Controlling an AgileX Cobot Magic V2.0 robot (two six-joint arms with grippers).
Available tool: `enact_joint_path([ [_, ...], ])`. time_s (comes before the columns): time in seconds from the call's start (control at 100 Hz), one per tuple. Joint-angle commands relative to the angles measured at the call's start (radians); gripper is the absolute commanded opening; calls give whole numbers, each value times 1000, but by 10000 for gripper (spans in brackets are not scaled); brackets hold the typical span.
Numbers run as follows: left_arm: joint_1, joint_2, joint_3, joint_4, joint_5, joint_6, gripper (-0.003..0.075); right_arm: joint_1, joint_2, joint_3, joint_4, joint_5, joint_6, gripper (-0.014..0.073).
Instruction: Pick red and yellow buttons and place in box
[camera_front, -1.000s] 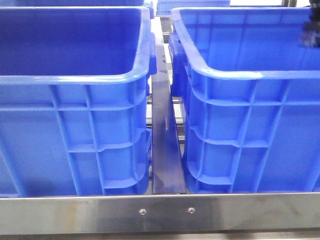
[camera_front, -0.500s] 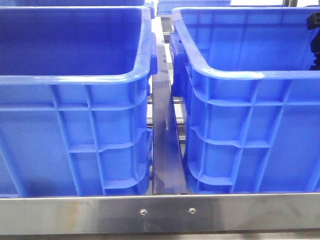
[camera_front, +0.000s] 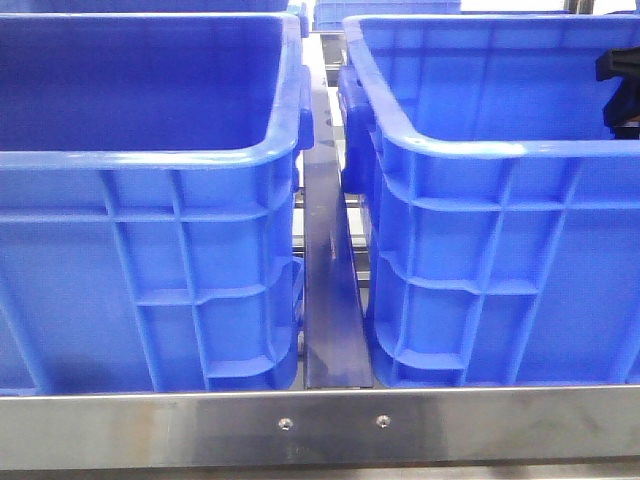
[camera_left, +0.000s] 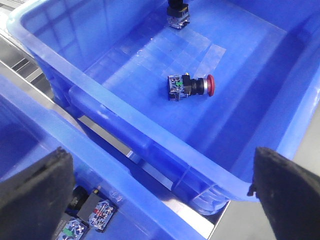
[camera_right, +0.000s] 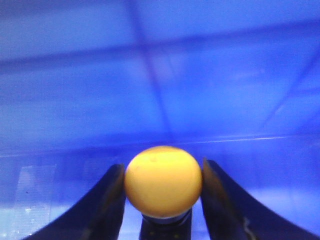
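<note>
My right gripper (camera_right: 163, 166) is shut on a yellow button (camera_right: 163, 181), its round cap held between both fingers over a blue bin's inside. In the front view only a black part of the right arm (camera_front: 620, 80) shows, inside the right blue bin (camera_front: 480, 150) at the right edge. My left gripper (camera_left: 161, 160) is wide open and empty, held above the wall between two bins. A red button (camera_left: 192, 86) lies on its side on the floor of the bin beyond (camera_left: 150, 135). Another button (camera_left: 178, 12) with a black top stands at that bin's far side.
The left blue bin (camera_front: 150, 160) and the right bin stand side by side with a metal rail (camera_front: 330, 290) between them. A steel frame bar (camera_front: 320, 425) runs along the front. Several button switch blocks (camera_left: 92, 215) lie in the bin under my left gripper.
The black part of the right arm at the front view's right edge has shifted a little lower inside the right bin. Nothing else has visibly moved.
</note>
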Motion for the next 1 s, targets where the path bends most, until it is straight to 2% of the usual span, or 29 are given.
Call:
enact_joint_path([
  [0.0, -9, -35, -29, -6, -72, -1, 671, -2, -34, -25, 11, 10, -11, 255],
  [0.14, -9, -35, -29, -6, -72, -1, 671, -2, -34, -25, 11, 36, -11, 470],
  [0.22, -9, -35, -29, -6, -72, -1, 671, -2, -37, -25, 11, 55, -11, 526],
  [0.68, -9, -35, -29, 7, -92, -1, 671, -2, -174, -7, 5, 91, -11, 520],
  [0.77, -9, -35, -29, 15, -98, -1, 671, -2, -236, 22, 5, 114, -11, 439],
  [0.84, -9, -35, -27, 16, -98, -1, 651, -2, -290, 54, 5, 126, -11, 298],
  [0.91, -9, -35, -25, 16, -98, -1, 578, -2, -354, 101, 5, 135, -11, 98],
  [0.92, -9, -35, -25, 16, -98, -1, 558, -2, -361, 106, 5, 135, -11, 98],
  [0.93, -9, -35, -25, 16, -99, -1, 547, -2, -375, 115, 5, 137, -11, 43],
  [0.98, -9, -37, -18, 16, -106, -4, 456, -2, -424, 149, 5, 142, -11, -76],
  [0.99, -9, -40, -18, 16, -106, -6, 426, -2, -438, 154, 6, 142, -11, -74],
])
